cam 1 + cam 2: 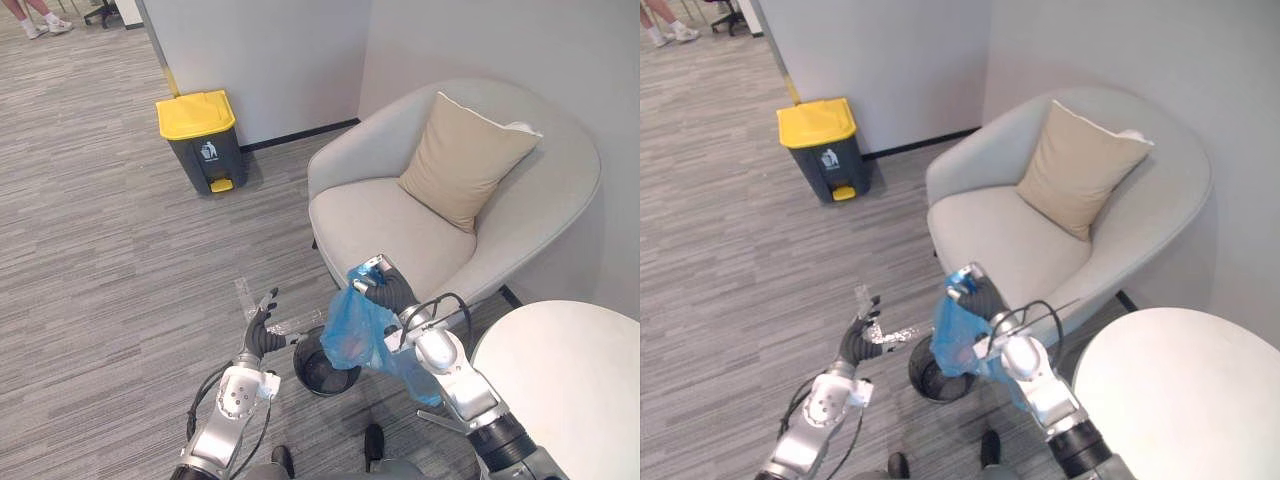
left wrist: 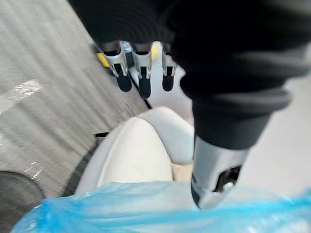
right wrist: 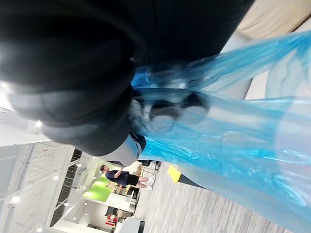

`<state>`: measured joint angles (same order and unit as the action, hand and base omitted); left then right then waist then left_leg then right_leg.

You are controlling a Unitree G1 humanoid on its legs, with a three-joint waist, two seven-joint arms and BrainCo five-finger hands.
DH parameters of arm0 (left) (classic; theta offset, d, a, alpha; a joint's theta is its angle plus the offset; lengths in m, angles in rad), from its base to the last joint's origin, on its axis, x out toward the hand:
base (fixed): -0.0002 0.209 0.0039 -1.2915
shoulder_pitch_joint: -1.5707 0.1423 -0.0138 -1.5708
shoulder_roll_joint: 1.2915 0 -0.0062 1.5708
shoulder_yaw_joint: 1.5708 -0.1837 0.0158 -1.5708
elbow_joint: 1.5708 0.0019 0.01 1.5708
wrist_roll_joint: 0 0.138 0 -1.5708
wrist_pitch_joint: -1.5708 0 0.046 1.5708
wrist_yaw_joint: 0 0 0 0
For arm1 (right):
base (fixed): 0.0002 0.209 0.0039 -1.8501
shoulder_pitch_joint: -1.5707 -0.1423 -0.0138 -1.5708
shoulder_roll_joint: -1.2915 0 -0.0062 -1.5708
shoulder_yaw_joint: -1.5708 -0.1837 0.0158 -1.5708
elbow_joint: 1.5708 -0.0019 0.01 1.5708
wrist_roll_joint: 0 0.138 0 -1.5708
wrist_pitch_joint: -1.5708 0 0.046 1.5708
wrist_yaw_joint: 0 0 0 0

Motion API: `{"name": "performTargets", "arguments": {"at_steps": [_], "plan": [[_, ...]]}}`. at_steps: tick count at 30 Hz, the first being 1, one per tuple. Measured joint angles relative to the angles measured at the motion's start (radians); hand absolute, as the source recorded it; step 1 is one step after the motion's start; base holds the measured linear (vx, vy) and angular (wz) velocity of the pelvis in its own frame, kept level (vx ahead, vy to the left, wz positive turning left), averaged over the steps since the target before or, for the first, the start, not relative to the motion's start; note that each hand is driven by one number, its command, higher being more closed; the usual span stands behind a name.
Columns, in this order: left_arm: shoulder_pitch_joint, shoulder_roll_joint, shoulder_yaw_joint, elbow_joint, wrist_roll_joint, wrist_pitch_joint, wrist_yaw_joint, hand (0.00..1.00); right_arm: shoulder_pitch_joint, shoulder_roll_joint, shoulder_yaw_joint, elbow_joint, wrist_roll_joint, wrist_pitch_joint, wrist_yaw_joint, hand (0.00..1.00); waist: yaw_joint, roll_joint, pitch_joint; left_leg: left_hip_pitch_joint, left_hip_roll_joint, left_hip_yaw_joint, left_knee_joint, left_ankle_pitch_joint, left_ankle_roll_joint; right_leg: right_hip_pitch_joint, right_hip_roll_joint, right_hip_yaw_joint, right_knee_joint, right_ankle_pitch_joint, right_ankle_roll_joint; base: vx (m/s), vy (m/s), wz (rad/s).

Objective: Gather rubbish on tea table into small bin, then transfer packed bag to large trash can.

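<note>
My right hand (image 1: 388, 290) is shut on the top of a blue plastic bag (image 1: 357, 335) with rubbish inside, and the bag hangs above the small black bin (image 1: 316, 367) on the floor. The bag's blue film (image 3: 228, 141) wraps over the curled fingers in the right wrist view. My left hand (image 1: 262, 330) hovers to the left of the bin with straight fingers (image 2: 140, 80), holding nothing. The large grey trash can with a yellow lid (image 1: 200, 140) stands by the wall at the far left. The round white tea table (image 1: 570, 380) is at the lower right.
A light grey armchair (image 1: 400, 220) with a beige cushion (image 1: 465, 155) stands just behind the bag. Strips of clear tape (image 1: 247, 295) lie on the grey carpet near my left hand. A person's legs (image 1: 35, 18) show at the far top left.
</note>
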<state>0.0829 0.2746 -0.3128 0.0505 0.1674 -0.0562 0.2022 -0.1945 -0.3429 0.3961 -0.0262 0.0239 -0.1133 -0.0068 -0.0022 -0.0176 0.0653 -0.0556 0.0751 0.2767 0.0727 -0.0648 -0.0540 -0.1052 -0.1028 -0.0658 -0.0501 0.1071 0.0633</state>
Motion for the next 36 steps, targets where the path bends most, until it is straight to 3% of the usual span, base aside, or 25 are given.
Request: {"name": "performTargets", "arguments": {"at_steps": [13,18,26,36], "plan": [[-0.152,0.147,-0.107,-0.010,0.111,-0.027,-0.053,0.00,-0.086,-0.082,0.092,-0.086,0.147,-0.004,0.059,1.00,-0.012,-0.002,-0.010,0.023,0.000,0.034,-0.011,-0.001,0.001,0.000,0.005,0.043,-0.006,0.012,-0.003,-0.02,-0.006,-0.09],[-0.194,0.153,-0.156,-0.009,0.174,-0.027,-0.054,0.00,-0.128,-0.088,0.133,-0.086,0.196,-0.004,0.072,1.00,-0.016,-0.004,-0.023,0.025,-0.002,0.035,-0.019,0.001,0.000,0.000,0.006,0.044,-0.008,0.012,-0.003,0.00,0.000,0.00],[-0.198,0.068,-0.181,0.052,0.185,-0.025,-0.054,0.00,-0.163,0.023,0.166,-0.119,0.259,-0.004,0.076,1.00,-0.016,-0.005,-0.024,0.029,-0.005,0.036,-0.027,0.002,-0.001,0.000,0.007,0.045,-0.009,0.012,-0.003,0.00,0.000,0.00],[-0.209,-0.032,-0.177,0.156,0.186,-0.016,-0.033,0.00,-0.189,0.092,0.210,-0.115,0.302,0.009,0.073,1.00,-0.013,-0.019,-0.034,0.046,-0.006,0.042,-0.060,0.018,-0.005,-0.002,0.012,0.050,-0.009,0.011,-0.004,0.00,-0.001,-0.01]]}}
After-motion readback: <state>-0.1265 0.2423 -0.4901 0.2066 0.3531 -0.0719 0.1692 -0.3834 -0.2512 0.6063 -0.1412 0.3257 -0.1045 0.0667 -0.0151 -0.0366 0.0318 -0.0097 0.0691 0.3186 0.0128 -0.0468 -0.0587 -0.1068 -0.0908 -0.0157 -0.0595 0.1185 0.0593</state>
